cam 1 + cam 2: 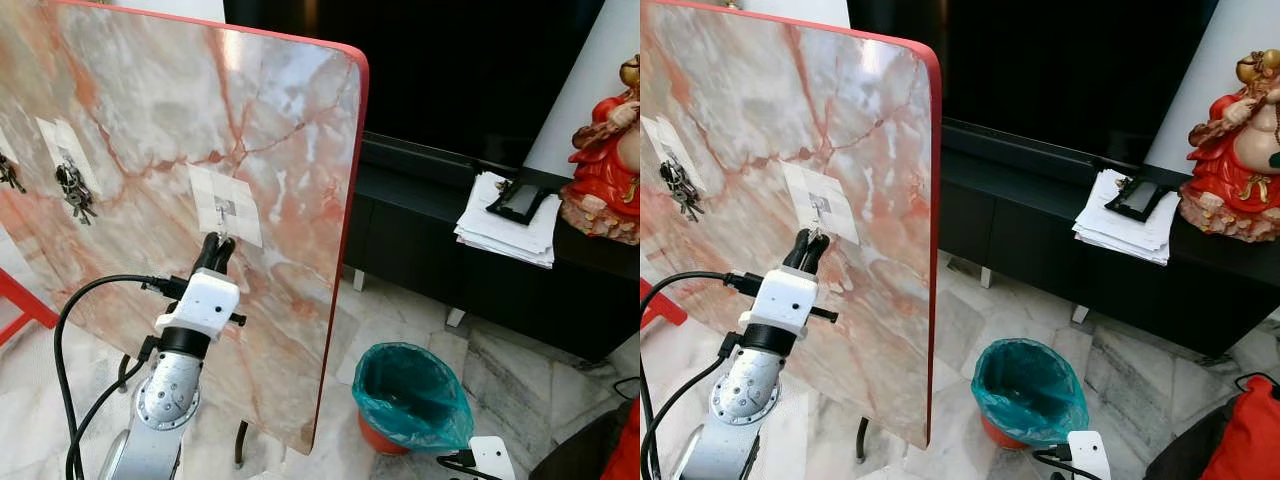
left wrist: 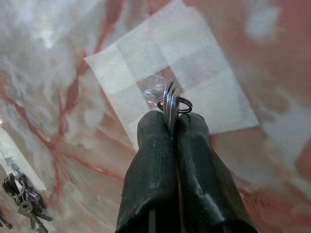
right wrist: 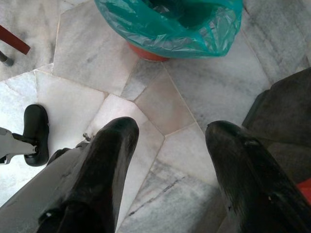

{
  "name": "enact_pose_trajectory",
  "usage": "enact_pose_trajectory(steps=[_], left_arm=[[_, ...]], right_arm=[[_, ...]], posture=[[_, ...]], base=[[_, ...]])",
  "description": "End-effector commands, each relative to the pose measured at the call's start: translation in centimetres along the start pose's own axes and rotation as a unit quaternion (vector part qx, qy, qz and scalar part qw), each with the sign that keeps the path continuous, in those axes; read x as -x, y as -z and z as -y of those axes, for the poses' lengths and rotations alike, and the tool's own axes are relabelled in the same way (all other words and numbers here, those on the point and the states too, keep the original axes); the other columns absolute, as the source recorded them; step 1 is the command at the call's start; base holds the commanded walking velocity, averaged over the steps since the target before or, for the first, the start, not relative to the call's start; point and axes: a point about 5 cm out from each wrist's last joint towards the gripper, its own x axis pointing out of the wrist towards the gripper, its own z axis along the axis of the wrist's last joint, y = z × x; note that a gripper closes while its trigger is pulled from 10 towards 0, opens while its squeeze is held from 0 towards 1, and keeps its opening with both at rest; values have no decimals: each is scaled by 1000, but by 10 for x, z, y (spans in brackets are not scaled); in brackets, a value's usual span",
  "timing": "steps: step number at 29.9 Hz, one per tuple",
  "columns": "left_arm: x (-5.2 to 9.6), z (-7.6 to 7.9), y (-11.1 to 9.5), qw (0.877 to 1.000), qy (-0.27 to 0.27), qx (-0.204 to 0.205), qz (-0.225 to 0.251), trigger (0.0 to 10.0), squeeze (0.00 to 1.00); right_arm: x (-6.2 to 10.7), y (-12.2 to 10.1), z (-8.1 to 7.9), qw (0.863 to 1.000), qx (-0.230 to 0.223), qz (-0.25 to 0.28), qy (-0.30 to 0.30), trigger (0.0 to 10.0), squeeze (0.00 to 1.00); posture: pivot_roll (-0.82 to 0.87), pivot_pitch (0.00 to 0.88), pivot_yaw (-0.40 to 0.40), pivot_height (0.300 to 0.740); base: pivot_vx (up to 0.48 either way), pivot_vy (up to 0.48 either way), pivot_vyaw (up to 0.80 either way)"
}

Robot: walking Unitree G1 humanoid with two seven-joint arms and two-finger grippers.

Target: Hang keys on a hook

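A marble-patterned board with a red rim stands upright before me. My left gripper is raised to its middle, shut on a metal key ring. The ring sits right at a small clear hook on a white adhesive patch. Whether the ring is over the hook I cannot tell. Another bunch of keys hangs from a hook further left on the board. My right gripper hangs low over the tiled floor, open, with nothing between its fingers.
A bin with a teal bag stands on the floor right of the board. Behind it runs a low black cabinet with a paper stack and a red figurine. A red frame is at far left.
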Motion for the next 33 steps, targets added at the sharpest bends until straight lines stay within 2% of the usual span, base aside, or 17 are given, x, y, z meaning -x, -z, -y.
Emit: enact_pose_trajectory(steps=[1,13,24,33], left_arm=[[-5,-6,-1,1000,-17,12,-3,10000,0],[-7,-16,11,999,-24,25,-34,10000,0],[-12,-12,13,999,-6,35,-40,10000,0],[-20,-14,15,998,0,37,-44,10000,0]], right_arm=[[0,0,3,1000,2,1,3,10000,0],[1,0,3,1000,3,1,3,10000,0],[1,0,3,1000,3,1,4,10000,0],[1,0,3,1000,3,1,3,10000,0]], posture=[[28,0,-92,740],[29,0,-94,740],[26,0,-95,740],[26,0,-95,740]], base=[[0,0,0],[0,0,0],[0,0,0],[0,0,0]])
